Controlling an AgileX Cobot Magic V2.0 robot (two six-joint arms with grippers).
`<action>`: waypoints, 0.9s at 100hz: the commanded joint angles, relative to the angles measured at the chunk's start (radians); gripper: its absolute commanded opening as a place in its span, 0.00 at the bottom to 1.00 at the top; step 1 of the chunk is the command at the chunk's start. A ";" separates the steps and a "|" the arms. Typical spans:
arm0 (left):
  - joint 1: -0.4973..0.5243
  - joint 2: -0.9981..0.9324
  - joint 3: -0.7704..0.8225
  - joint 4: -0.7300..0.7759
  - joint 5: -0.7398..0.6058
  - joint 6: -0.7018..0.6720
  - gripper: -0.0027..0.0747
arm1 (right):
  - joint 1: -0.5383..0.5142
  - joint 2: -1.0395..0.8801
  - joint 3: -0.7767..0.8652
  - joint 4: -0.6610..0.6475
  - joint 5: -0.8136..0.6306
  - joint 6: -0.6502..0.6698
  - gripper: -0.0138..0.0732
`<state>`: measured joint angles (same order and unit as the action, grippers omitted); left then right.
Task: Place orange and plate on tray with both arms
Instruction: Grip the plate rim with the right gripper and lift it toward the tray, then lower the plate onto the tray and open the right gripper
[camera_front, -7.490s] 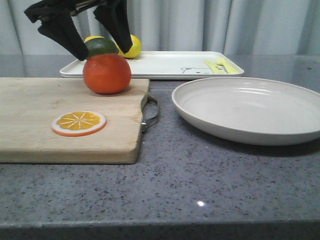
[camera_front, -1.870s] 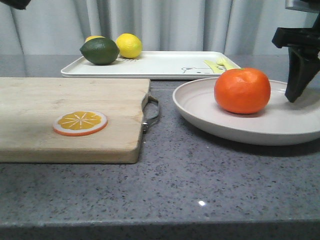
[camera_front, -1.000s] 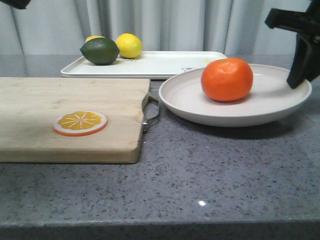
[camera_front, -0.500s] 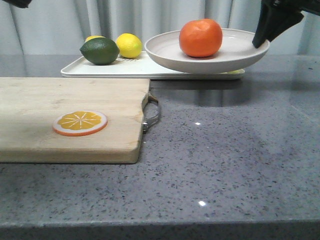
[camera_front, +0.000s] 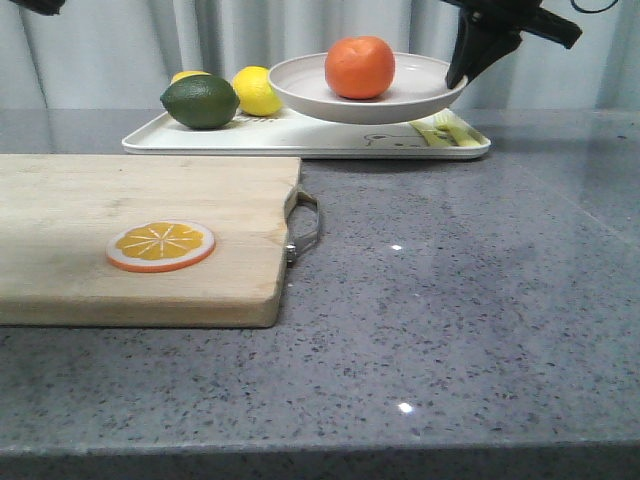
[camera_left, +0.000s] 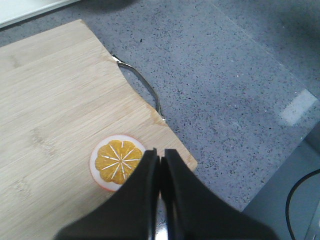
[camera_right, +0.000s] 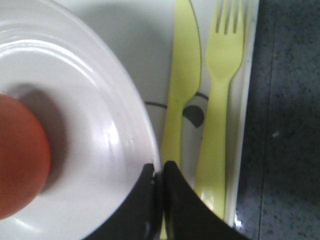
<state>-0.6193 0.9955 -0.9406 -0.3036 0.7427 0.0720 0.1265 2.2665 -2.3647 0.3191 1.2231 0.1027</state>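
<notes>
The orange (camera_front: 360, 67) sits in the off-white plate (camera_front: 400, 100), which hangs in the air above the white tray (camera_front: 300, 135). My right gripper (camera_front: 460, 75) is shut on the plate's right rim. In the right wrist view the fingers (camera_right: 160, 172) pinch the rim of the plate (camera_right: 100, 150), with the orange (camera_right: 20, 155) at the edge and the tray (camera_right: 250, 100) with its yellow cutlery below. My left gripper (camera_left: 160, 157) is shut and empty, high above the cutting board.
A dark green lime (camera_front: 200, 101) and yellow lemons (camera_front: 258, 90) lie on the tray's left end. A wooden cutting board (camera_front: 90, 280) with an orange slice disc (camera_front: 160, 246) lies at the front left; both show in the left wrist view (camera_left: 50, 110), (camera_left: 117, 162).
My right gripper lifted the plate with the orange off the table and carried it back and left over the tray. The left arm stayed raised.
</notes>
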 joint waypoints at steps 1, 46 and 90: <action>0.002 -0.016 -0.024 -0.025 -0.060 -0.010 0.01 | 0.005 -0.021 -0.099 0.035 -0.028 0.021 0.09; 0.002 -0.016 -0.024 -0.025 -0.060 -0.010 0.01 | 0.041 0.085 -0.182 0.062 -0.145 0.030 0.09; 0.002 -0.016 -0.024 -0.025 -0.068 -0.010 0.01 | 0.041 0.110 -0.182 0.064 -0.176 0.030 0.09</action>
<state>-0.6193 0.9955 -0.9406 -0.3036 0.7405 0.0720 0.1671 2.4456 -2.5097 0.3515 1.1014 0.1371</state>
